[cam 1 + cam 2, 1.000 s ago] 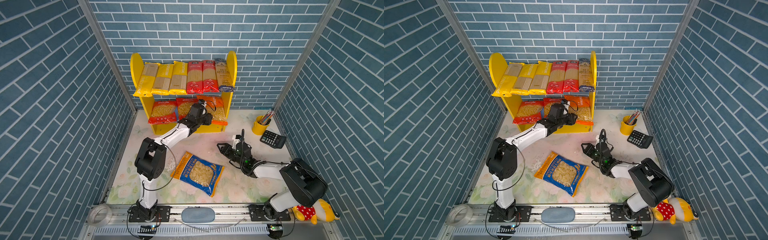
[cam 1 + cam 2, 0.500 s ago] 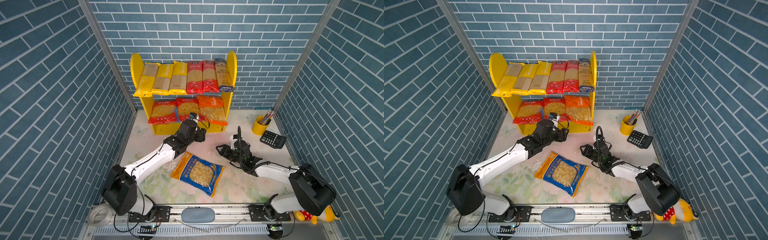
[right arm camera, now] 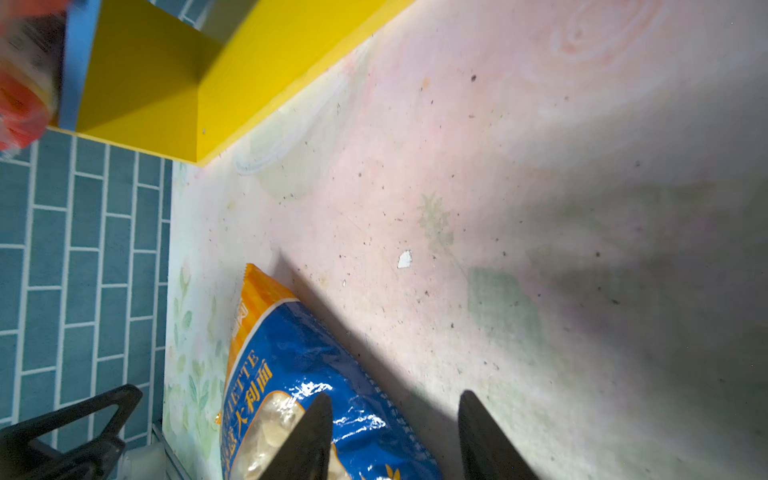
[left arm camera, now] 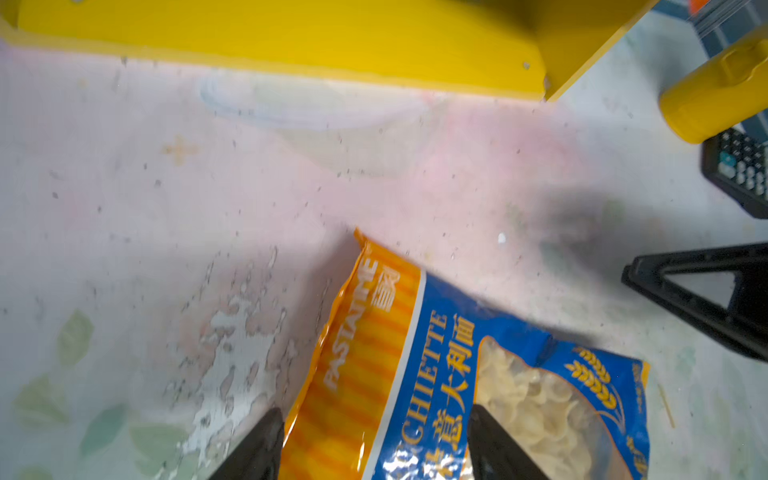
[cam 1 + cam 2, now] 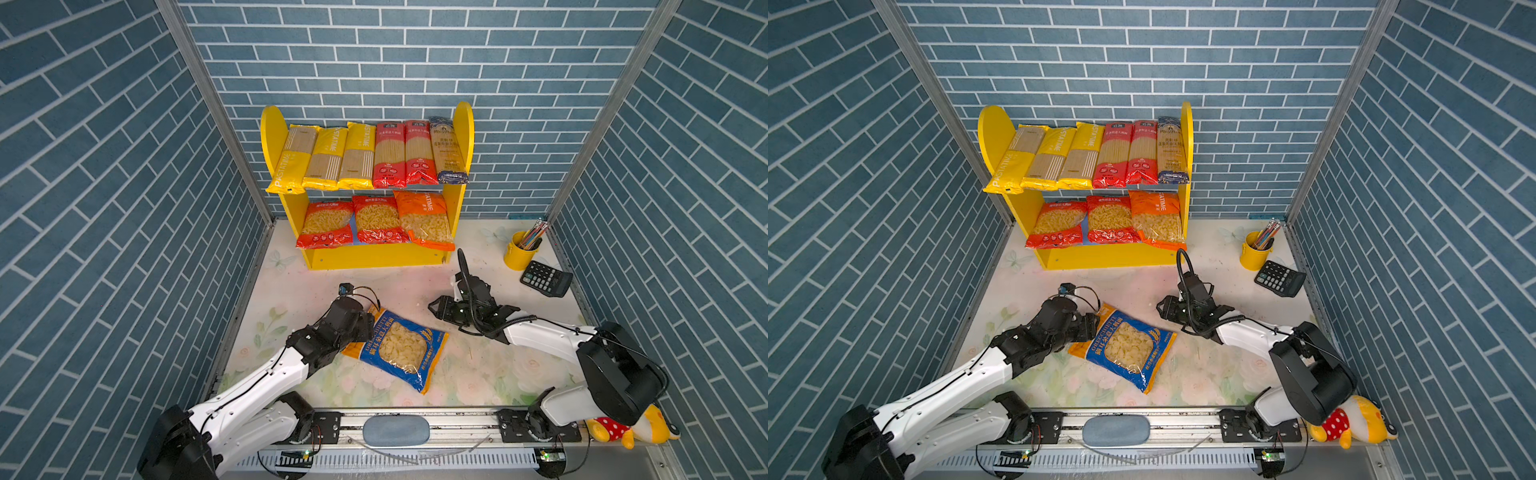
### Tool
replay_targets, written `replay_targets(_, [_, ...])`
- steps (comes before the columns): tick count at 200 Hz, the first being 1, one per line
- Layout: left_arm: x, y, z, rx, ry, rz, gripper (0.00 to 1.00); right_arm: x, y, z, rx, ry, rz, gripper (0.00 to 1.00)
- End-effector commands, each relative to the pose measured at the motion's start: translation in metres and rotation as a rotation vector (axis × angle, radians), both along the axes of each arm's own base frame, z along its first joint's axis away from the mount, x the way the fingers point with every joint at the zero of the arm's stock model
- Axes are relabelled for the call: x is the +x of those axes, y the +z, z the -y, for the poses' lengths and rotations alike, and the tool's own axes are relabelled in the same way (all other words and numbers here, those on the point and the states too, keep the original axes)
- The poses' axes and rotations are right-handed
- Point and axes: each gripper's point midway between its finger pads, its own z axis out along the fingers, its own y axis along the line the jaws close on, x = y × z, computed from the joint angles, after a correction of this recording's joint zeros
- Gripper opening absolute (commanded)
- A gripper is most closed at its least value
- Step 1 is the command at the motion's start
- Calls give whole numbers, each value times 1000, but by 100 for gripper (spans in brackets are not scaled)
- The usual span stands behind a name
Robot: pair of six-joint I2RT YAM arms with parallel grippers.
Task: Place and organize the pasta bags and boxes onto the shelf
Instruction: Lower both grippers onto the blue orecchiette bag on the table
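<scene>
The blue short-pasta bag (image 5: 399, 347) lies flat on the table (image 5: 415, 282), window up, well apart from the shelf (image 5: 374, 259) — the only pack not yet shelved. Your left gripper (image 5: 365, 327) has come away from the lower tier, where a second ago it was at the orange bag (image 5: 424, 220). That bag now sits released in the right-hand slot beside the two red bags (image 5: 328, 224), and six spaghetti packs (image 5: 357, 156) fill the upper board. In the left wrist view the jaws stand spread astride the blue bag's orange header, not yet pinching it. Your right gripper (image 5: 436, 309) hovers low near the bag's right corner, jaws parted, holding nothing. The bag's long axis runs diagonally — orange header toward the shelf and your left arm, sealed bottom toward the front rail (image 5: 395, 419). Judgement: nine of ten are placed, and the lower tier looks full across, so the last bag will likely need stacking or some reshuffling.
</scene>
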Motion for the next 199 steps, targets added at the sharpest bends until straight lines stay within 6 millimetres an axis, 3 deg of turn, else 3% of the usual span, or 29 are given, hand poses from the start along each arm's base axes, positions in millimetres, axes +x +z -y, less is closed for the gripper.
replay_targets(1, [-28, -23, -3, -18, -1, -138, 71, -3, -6, -12, -42, 69, -41, 51])
replay_targets(33, [-47, -32, 1, -15, -1, -176, 71, -2, -16, -19, -57, 65, -58, 51])
replay_targets(105, [-77, -75, 19, -13, -27, -245, 71, -15, -35, -29, -57, 63, -104, 51])
replay_targets(132, [-71, -73, 29, -29, -41, -236, 71, -23, -41, -32, -39, 64, -123, 51])
replay_targets(163, [-57, -68, 55, -87, -105, -223, 71, -40, -40, -29, 3, 70, -159, 51])
replay_targets(184, [-35, -57, 66, -95, -137, -200, 71, -52, -34, -20, 31, 65, -173, 51])
replay_targets(199, [-9, -45, 64, -70, -120, -143, 71, -62, -31, -13, 42, 52, -183, 51])
